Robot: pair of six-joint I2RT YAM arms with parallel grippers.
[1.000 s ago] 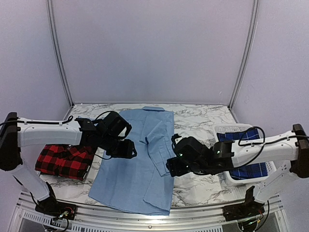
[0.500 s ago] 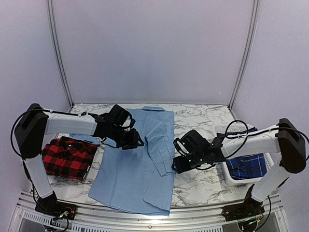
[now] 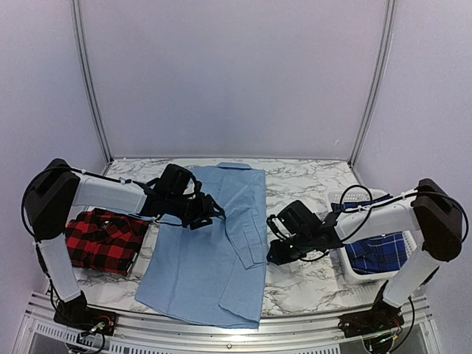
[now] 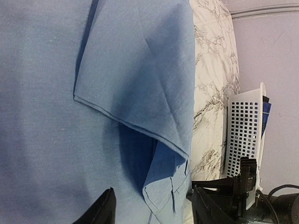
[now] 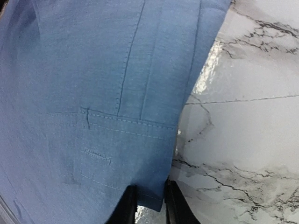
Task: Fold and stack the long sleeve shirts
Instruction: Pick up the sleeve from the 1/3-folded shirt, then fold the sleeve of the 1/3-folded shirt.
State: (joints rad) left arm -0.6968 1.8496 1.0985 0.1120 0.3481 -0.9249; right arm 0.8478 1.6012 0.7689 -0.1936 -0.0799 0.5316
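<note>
Light blue shirt (image 3: 210, 251) spread flat, right end effector (image 5: 148, 205) pinching its cuff edge

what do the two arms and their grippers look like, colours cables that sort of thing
Both arms have white link shells with black joint housings and black wrist units. Thin black cables loop loosely along the left arm and right arm. The left gripper and right gripper have slim black fingers. Each base sits on a silver rail with small coloured wires.

Two arms (image 3: 103, 193) with white link shells, black joints and black grippers (image 3: 209, 209); loose black cables loop along each; black bases.
</note>
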